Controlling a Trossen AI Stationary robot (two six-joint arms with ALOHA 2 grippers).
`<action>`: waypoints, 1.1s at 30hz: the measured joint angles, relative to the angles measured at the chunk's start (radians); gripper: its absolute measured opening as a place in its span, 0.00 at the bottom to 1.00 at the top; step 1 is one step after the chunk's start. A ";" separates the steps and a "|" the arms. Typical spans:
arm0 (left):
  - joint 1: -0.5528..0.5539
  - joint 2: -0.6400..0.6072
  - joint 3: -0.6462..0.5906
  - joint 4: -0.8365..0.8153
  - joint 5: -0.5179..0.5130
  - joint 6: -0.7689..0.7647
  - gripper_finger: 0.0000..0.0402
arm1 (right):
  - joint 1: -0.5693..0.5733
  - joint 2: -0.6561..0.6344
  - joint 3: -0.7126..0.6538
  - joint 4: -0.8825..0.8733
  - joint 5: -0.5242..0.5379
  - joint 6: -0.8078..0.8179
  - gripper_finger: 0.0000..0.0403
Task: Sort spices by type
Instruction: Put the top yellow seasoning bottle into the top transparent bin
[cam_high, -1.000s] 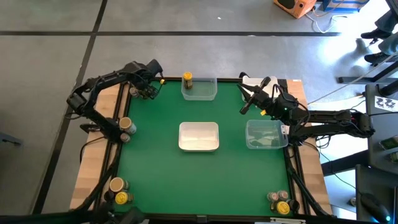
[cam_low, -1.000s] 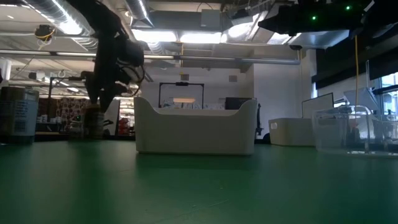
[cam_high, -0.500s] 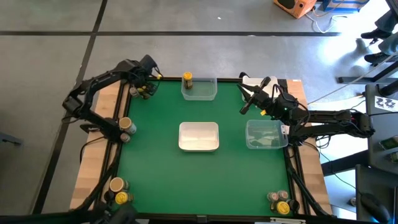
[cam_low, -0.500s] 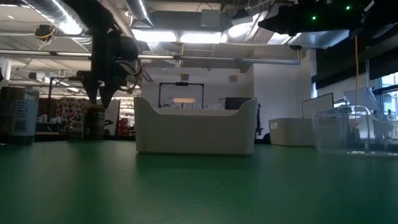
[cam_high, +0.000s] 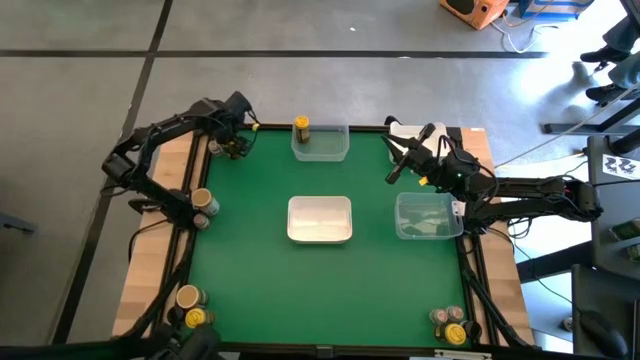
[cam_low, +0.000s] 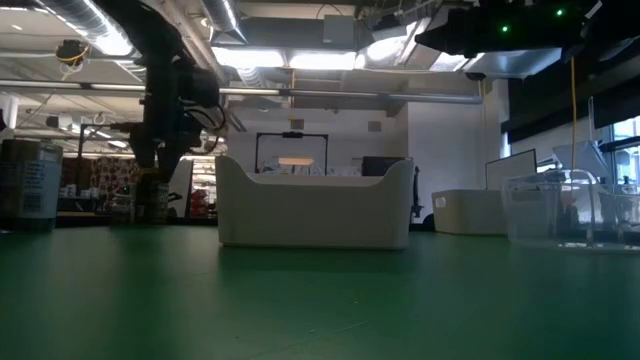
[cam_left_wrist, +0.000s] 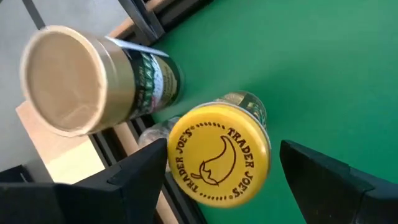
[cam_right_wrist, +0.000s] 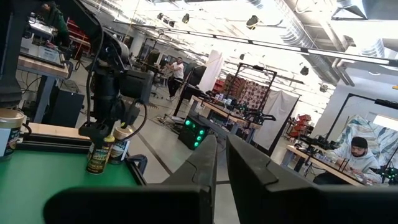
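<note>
High view: left gripper (cam_high: 233, 146) is at the far-left corner of the green mat (cam_high: 250, 260), directly over a small cluster of spice jars there. Left wrist view shows it straddling a yellow-capped jar (cam_left_wrist: 219, 155), one finger (cam_left_wrist: 134, 180) on each side of the cap with clear gaps to it, so jaws spread wide and not touching the jar. A tan-capped jar (cam_left_wrist: 81, 81) stands just beside the yellow one, right at the mat's edge by the black frame rail (cam_left_wrist: 152, 18). Right wrist view confirms from across the mat: left gripper poised over an upright jar with a second jar touching or nearly touching it.

Right gripper (cam_high: 392, 172) sits near the far-right corner of the mat, just beyond the clear tub (cam_high: 428, 216); its fingers are pressed together with nothing between them.

Other jars relative to the mat:
- one yellow-capped jar (cam_high: 301, 127) at the far edge, inside the far clear tub (cam_high: 322, 143)
- two jars (cam_high: 203, 204) at the left edge, about midway
- pair (cam_high: 190, 306) at the near-left corner, one yellow cap
- group (cam_high: 450, 324) at the near-right corner, one yellow cap

White tub (cam_high: 320, 220) is at the mat's centre; contents not discernible. Low view: left arm (cam_low: 165, 90) comes down at the far left side of the mat, white tub dead ahead.
</note>
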 joint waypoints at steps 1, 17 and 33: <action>0.000 0.000 -0.009 0.016 0.002 0.001 0.73 | 0.000 0.000 0.000 0.000 0.000 0.000 0.10; -0.002 0.000 -0.083 0.144 0.045 0.057 0.61 | 0.000 0.000 0.000 0.000 0.000 0.000 0.10; -0.122 -0.002 0.142 0.018 0.042 0.114 0.52 | 0.000 0.000 0.000 0.012 -0.001 0.000 0.10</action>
